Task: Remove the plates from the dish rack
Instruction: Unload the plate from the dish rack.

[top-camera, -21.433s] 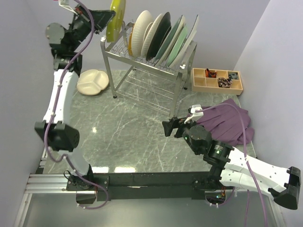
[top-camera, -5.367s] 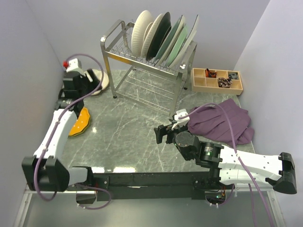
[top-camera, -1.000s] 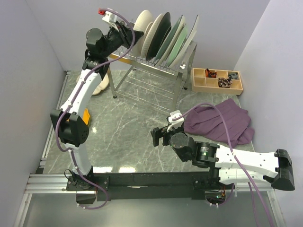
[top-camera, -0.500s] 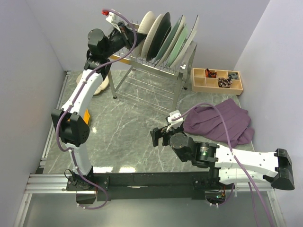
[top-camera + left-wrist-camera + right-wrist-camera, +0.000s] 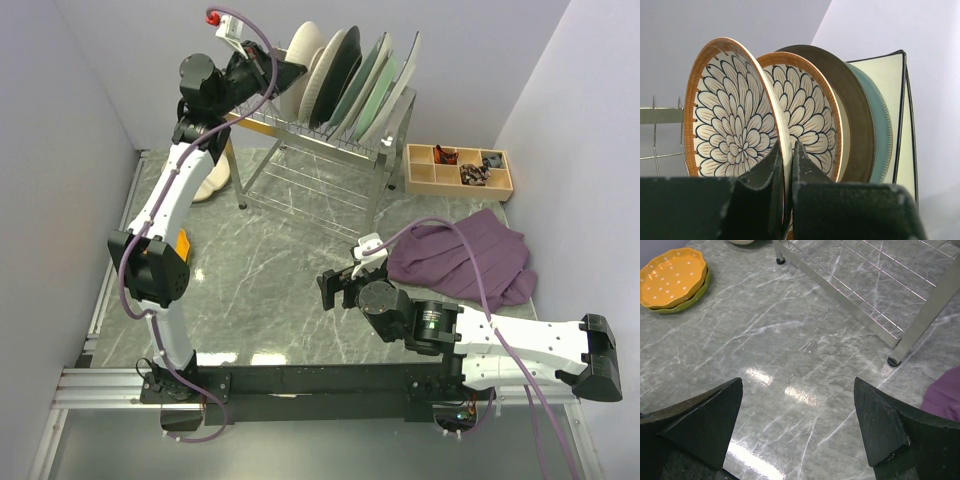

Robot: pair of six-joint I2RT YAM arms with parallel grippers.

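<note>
The dish rack stands at the back with several plates upright in its prongs. My left gripper is shut on the lower rim of the front brown petal-patterned plate, also seen from above as the left gripper. Behind it stand a second petal plate, a dark-rimmed plate, a grey-blue plate and a white square plate. The orange-yellow dotted plate lies on a green plate on the table. My right gripper hangs open over bare marble.
A cream divided plate lies left of the rack, partly behind my left arm. A wooden compartment tray sits at the back right, and a purple cloth lies in front of it. A rack leg stands near my right gripper.
My left gripper has closed on the rim of the front petal plate. The right arm has moved a little sideways.
</note>
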